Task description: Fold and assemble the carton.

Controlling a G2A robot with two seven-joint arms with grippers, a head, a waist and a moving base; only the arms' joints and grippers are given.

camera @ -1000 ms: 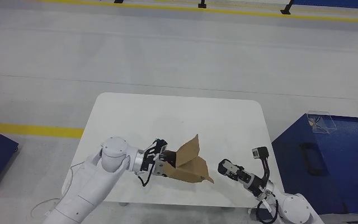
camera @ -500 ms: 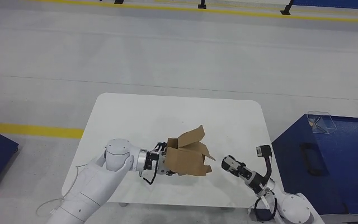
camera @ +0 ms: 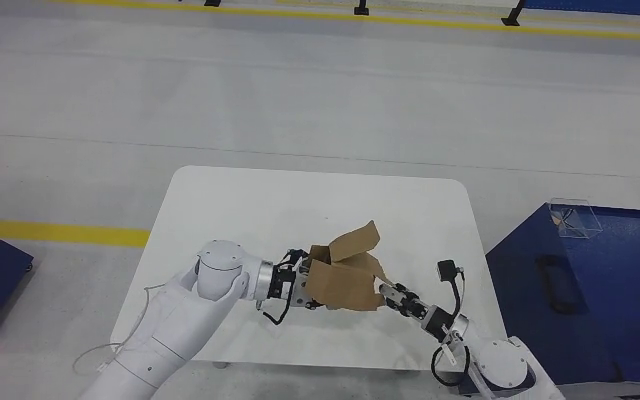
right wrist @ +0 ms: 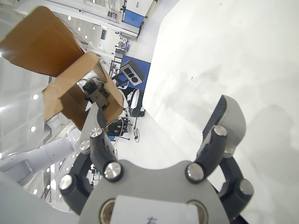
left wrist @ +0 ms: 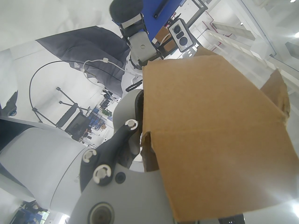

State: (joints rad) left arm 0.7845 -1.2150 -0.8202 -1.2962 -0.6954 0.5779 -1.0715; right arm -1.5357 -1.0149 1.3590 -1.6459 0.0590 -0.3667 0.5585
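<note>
A brown carton [camera: 345, 275] is held above the table's front part, with one flap [camera: 357, 241] standing up and its open end toward the left arm. My left gripper [camera: 298, 284] is shut on the carton's wall at that open end. From the right wrist view it shows inside the carton [right wrist: 70, 87] as the left gripper [right wrist: 96, 95]. My right gripper [camera: 390, 297] is open at the carton's right lower corner. One of its fingers [right wrist: 95, 117] lies against the carton's edge and the other [right wrist: 225, 113] is over bare table. In the left wrist view the carton [left wrist: 210, 129] is close up.
The white table [camera: 250, 200] has free room behind and to the left of the carton. A blue cabinet [camera: 570, 275] stands off the table's right side, with a clear box [camera: 575, 216] on top of it.
The left arm carried the carton to the right and turned it more upright. The right gripper moved left, from apart to against the carton's right side.
</note>
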